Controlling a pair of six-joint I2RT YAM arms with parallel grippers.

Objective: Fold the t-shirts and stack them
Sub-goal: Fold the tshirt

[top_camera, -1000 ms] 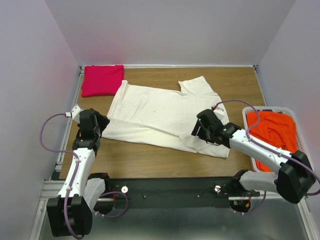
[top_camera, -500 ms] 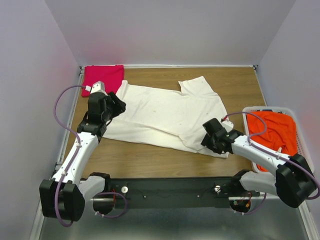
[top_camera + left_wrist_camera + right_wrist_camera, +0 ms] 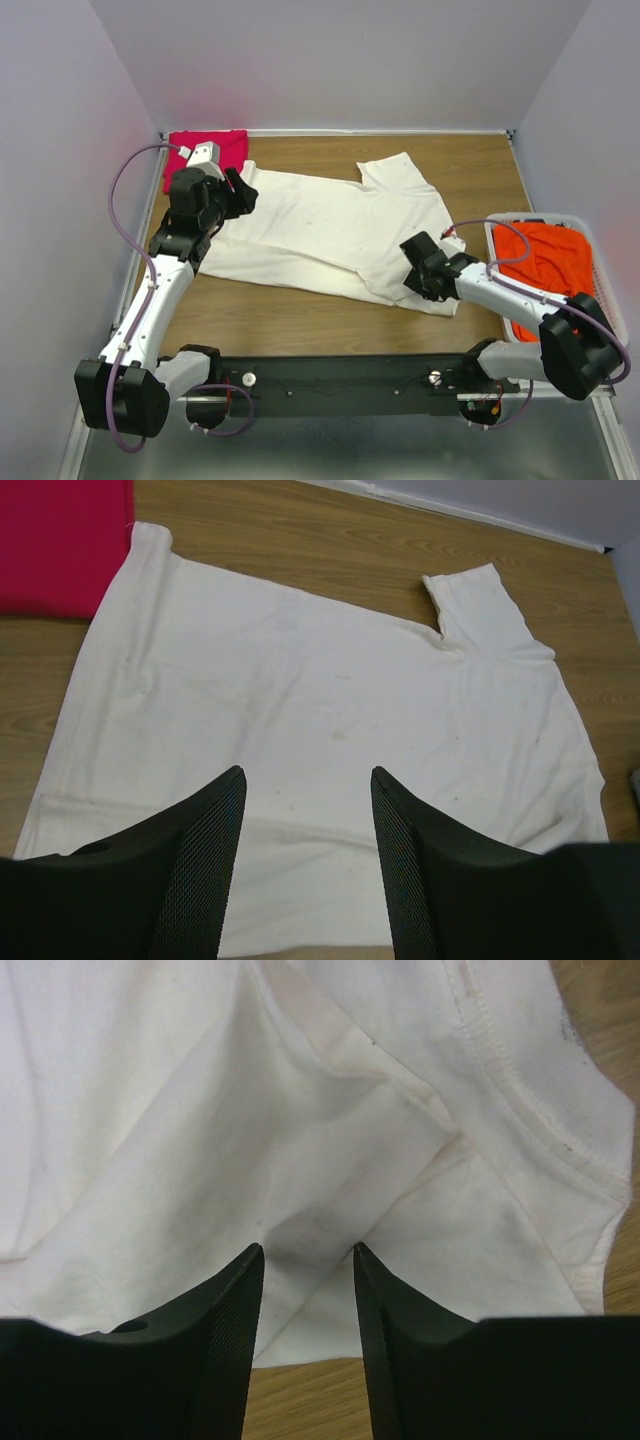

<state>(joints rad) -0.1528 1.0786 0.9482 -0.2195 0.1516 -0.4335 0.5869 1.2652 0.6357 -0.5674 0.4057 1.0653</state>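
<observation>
**Over the cream shirt, two empty claws line up for a fold**

From above, the cream-white t-shirt (image 3: 330, 225) lies spread but rumpled across the middle of the bench (image 3: 300, 325). At 11 o'clock the magenta-pink t-shirt (image 3: 205, 150) sits folded in the far corner. At 3 o'clock the orange-red t-shirt (image 3: 545, 258) lies heaped in the white basket (image 3: 540, 217). The left claw (image 3: 240, 192) hovers at the cream shirt's 10 o'clock corner, and the right claw (image 3: 412, 258) hangs over its 4 o'clock corner.

At the left wrist, the left claw (image 3: 306, 780) stands wide apart with nothing between its fingers, well above the cloth. Nearly the whole cream shirt (image 3: 300, 680) shows below it, with the pink one (image 3: 60, 540) just beside that shirt's corner at 10 o'clock.

At the right wrist, the right claw (image 3: 307, 1250) is parted to a narrower gap, also empty, and sits low over a creased seam of the cream shirt (image 3: 150, 1110). Bare bench (image 3: 300, 1405) shows at 6 o'clock.

The step in hand looks like taking hold of the cream shirt to begin folding it. To do it well, each claw should close on a hem, not on mid-cloth. The right claw should catch every layer where the fabric doubles. Both should then lift evenly and keep the cloth taut between them, so the fold lands straight and clear of the pink shirt.
</observation>
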